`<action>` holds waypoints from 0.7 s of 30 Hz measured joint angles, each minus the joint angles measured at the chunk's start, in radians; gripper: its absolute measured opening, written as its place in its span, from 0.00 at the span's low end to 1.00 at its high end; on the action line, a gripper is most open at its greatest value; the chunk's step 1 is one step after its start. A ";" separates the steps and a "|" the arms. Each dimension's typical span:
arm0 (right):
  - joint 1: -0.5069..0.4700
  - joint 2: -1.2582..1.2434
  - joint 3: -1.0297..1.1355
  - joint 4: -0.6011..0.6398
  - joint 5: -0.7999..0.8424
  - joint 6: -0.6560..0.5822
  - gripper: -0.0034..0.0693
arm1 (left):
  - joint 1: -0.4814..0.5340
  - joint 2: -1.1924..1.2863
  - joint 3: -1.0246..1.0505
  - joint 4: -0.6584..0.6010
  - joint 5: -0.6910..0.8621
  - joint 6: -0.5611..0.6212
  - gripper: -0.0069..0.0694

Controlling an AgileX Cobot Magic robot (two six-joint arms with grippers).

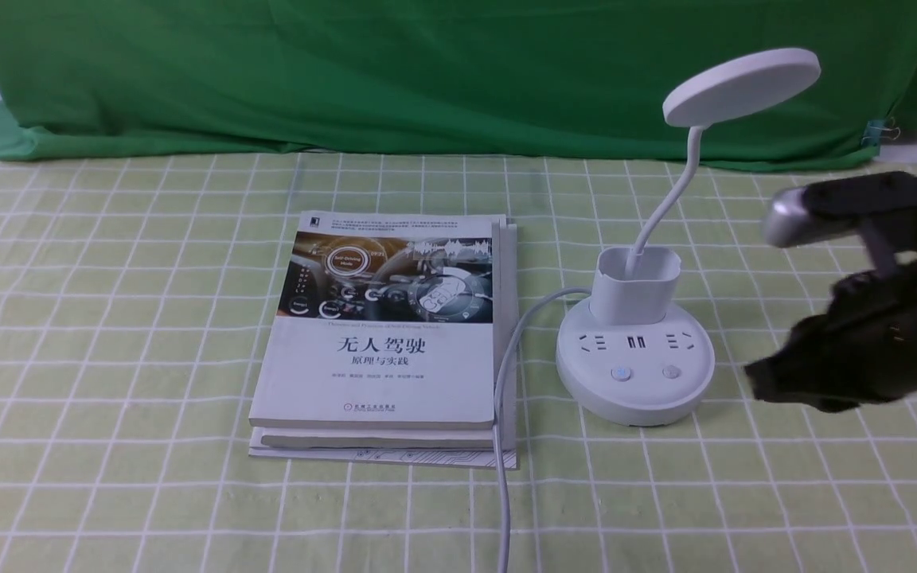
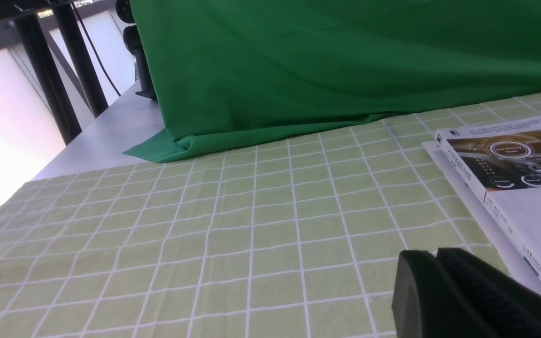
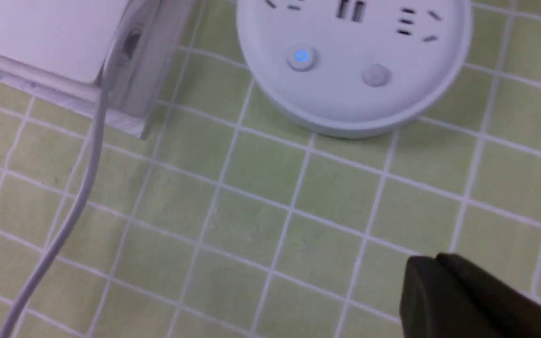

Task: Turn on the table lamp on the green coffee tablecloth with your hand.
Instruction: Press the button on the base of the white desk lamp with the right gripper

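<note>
A plain dark green backdrop [image 1: 347, 72] hangs across the far side. In front of it the green coffee tablecloth [image 1: 108, 358] covers the counter [image 2: 106, 141]. A stack of books [image 1: 387, 374] lies at the cloth's centre. The table lamp [image 1: 635, 290] stands upright just right of them, its disc head tilted above the base. The right tool [image 1: 761, 382] hovers near the base's right side, clear of it and tip pointing left. Its fingers look pressed together, holding nothing. The left tool [image 2: 421, 281] sits well above bare cloth left of the books, likewise closed and empty. A grey cord [image 1: 502, 398] leaves the base's left side and runs along the books' right edge towards the near side. On the base, the left button [image 3: 301, 57] glows blue and the right button [image 3: 375, 75] is dark.
</note>
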 joint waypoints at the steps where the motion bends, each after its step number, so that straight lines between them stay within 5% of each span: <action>1: 0.015 0.090 -0.057 -0.005 -0.002 -0.013 0.09 | 0.000 0.000 0.000 0.000 0.000 0.000 0.12; 21: 0.020 0.498 -0.359 -0.043 0.045 -0.033 0.09 | 0.000 0.000 0.000 0.000 0.000 0.000 0.12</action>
